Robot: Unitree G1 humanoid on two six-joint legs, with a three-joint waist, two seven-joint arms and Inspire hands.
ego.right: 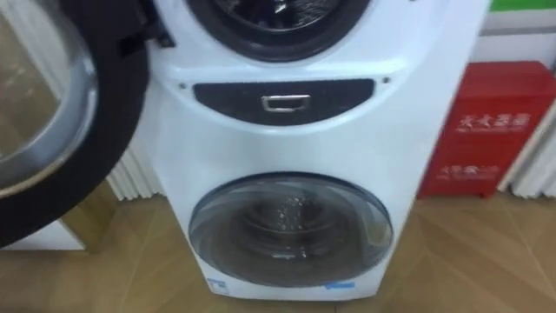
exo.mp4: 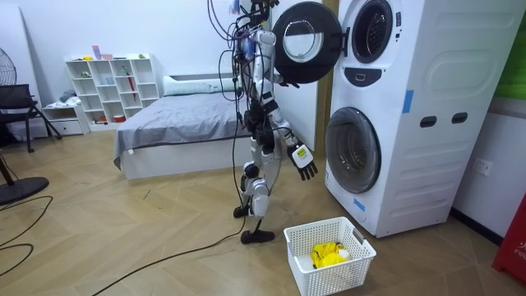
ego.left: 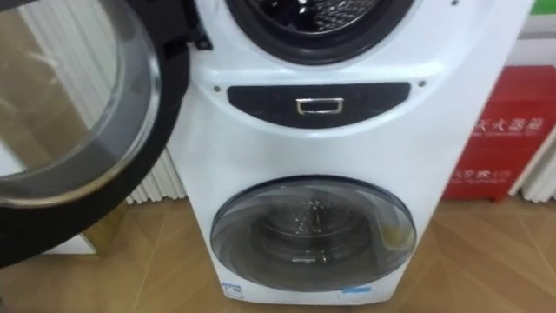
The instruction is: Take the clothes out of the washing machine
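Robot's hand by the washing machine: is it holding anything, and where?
Nothing. The right hand hangs open and empty in front of the washing machine.

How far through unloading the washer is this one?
Done: the upper door of the washing machine stands open, and a yellow cloth lies in the white basket on the floor. In hand: nothing. The right robot hand hangs open and empty in front of the machine. Left: raised by the open upper door. Whether clothes remain inside cannot be told.

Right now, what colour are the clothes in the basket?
Yellow clothes in the white basket; the room view shows them best.
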